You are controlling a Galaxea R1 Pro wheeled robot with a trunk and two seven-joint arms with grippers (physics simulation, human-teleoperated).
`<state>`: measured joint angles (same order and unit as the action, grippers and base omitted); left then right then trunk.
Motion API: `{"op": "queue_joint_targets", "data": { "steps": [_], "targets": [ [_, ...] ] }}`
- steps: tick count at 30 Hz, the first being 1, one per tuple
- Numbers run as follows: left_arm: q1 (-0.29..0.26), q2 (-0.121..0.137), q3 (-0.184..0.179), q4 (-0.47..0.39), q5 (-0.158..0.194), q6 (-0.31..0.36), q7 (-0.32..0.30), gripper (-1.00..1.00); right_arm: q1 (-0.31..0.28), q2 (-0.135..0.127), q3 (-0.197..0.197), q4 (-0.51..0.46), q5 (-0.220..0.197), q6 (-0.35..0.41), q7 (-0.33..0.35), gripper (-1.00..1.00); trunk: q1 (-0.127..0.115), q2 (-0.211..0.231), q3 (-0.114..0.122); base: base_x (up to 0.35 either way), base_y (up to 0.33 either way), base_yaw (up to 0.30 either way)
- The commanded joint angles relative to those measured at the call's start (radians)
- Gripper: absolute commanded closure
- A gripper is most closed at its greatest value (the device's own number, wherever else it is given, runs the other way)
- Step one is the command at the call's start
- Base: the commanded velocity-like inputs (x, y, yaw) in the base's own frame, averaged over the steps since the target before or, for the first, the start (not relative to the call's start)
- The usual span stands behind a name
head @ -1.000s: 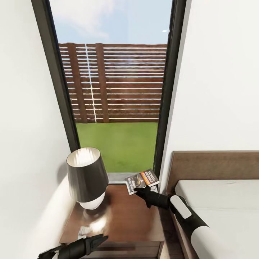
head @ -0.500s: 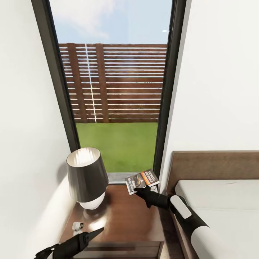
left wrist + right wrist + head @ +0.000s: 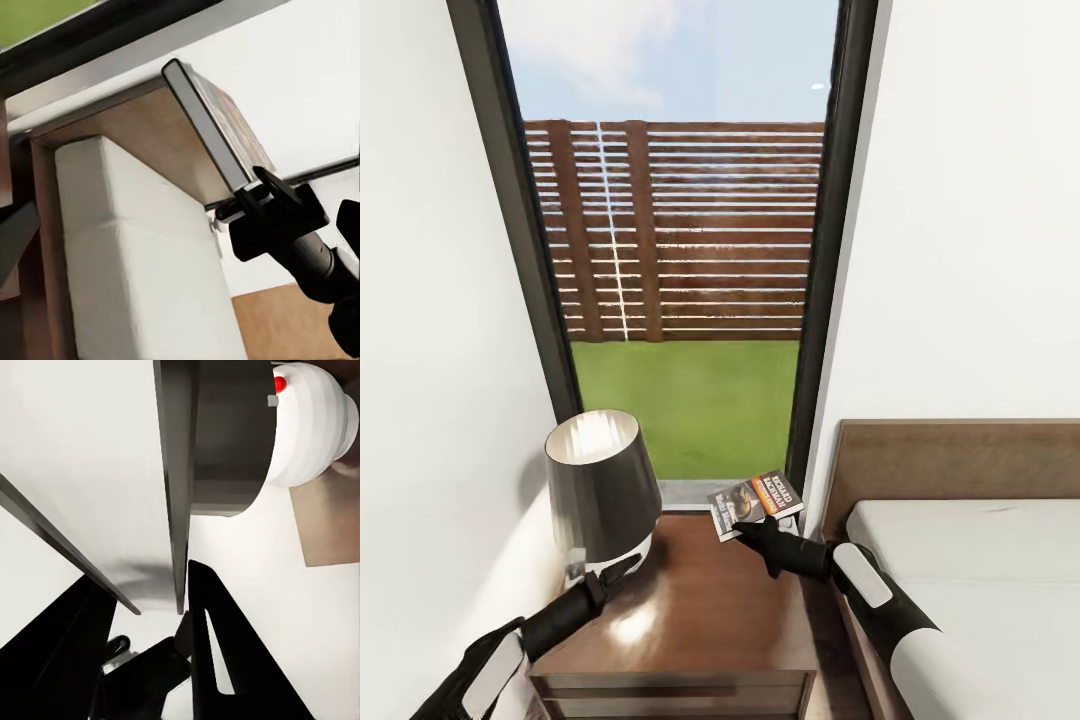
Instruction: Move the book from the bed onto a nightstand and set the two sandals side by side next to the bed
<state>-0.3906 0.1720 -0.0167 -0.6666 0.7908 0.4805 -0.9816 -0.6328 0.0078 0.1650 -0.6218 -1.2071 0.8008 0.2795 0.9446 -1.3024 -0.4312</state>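
My right gripper (image 3: 738,527) is shut on the book (image 3: 756,499), a thick one with an orange band, and holds it tilted over the back right corner of the nightstand (image 3: 705,600). The right wrist view has the book (image 3: 177,502) edge-on between the black fingers (image 3: 217,645). In the left wrist view the book (image 3: 210,120) sticks out of the right gripper (image 3: 255,202) in front of the bed's headboard. My left gripper (image 3: 624,568) hovers by the lamp's base with nothing in it. The bed (image 3: 970,560) lies to the right. The sandals are out of view.
A lamp (image 3: 600,485) with a dark shade and white base stands on the nightstand's left half. A tall dark-framed window (image 3: 680,300) rises behind, and white walls close in on both sides. The brown headboard (image 3: 960,455) stands against the right wall.
My left arm has risen from the nightstand's front edge to the lamp's base. The right gripper and the book have stayed still.
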Motion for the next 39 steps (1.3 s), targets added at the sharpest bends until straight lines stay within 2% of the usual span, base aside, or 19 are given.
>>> {"op": "queue_joint_targets", "data": {
  "steps": [1, 5, 9, 15, 20, 23, 26, 28, 31, 39],
  "targets": [
    [-0.001, -0.001, 0.001, -0.009, 0.016, 0.021, 0.011, -1.0, -0.001, 0.0, 0.0, 0.0, 0.004, 0.001, 0.006, 1.0, 0.0, -0.001, -0.001, 0.0, 0.0, 0.0],
    [-0.001, -0.004, 0.002, -0.02, 0.026, 0.039, 0.043, -1.0, -0.001, 0.0, 0.0, 0.0, 0.004, 0.001, 0.005, 1.0, 0.0, -0.001, -0.001, 0.0, 0.0, 0.0],
    [-0.001, -0.007, 0.002, -0.022, 0.03, 0.042, 0.112, -1.0, -0.001, 0.0, 0.0, 0.0, 0.004, -0.003, 0.006, 1.0, 0.0, -0.001, -0.001, 0.0, 0.0, 0.0],
    [-0.001, -0.04, 0.0, -0.019, 0.027, 0.045, 0.147, -1.0, -0.001, 0.0, 0.001, 0.0, 0.004, -0.005, 0.005, 1.0, 0.0, -0.001, -0.001, 0.0, 0.0, 0.0],
    [-0.001, -0.047, -0.015, -0.018, 0.027, 0.047, 0.143, -1.0, -0.001, 0.001, 0.001, 0.001, 0.004, -0.006, 0.004, 1.0, 0.0, -0.001, -0.001, 0.0, 0.0, 0.0],
    [-0.001, -0.047, -0.049, -0.018, 0.028, 0.052, 0.141, -1.0, -0.001, 0.001, 0.001, 0.001, 0.004, -0.006, 0.004, 1.0, 0.0, -0.001, -0.001, 0.0, 0.0, 0.0],
    [-0.001, -0.048, -0.087, -0.022, 0.028, 0.093, 0.136, -1.0, -0.001, 0.001, 0.001, 0.001, 0.004, -0.006, 0.004, 1.0, 0.0, -0.001, -0.001, 0.0, 0.0, 0.0],
    [-0.001, -0.048, -0.105, -0.024, 0.028, 0.124, 0.12, -1.0, -0.001, 0.001, 0.001, 0.001, 0.004, -0.006, 0.004, 1.0, 0.0, -0.001, -0.001, 0.0, 0.0, 0.0],
    [-0.001, -0.048, -0.127, -0.026, 0.027, 0.155, 0.057, -1.0, -0.001, 0.001, 0.001, 0.001, 0.004, -0.006, 0.004, 1.0, 0.0, -0.001, -0.001, 0.0, 0.0, 0.0],
    [-0.001, -0.046, -0.133, -0.027, 0.027, 0.164, 0.027, -1.0, -0.001, 0.001, 0.001, 0.001, 0.004, -0.006, 0.004, 1.0, 0.027, -0.05, -0.023, 0.0, 0.0, 0.0]
  ]
}}
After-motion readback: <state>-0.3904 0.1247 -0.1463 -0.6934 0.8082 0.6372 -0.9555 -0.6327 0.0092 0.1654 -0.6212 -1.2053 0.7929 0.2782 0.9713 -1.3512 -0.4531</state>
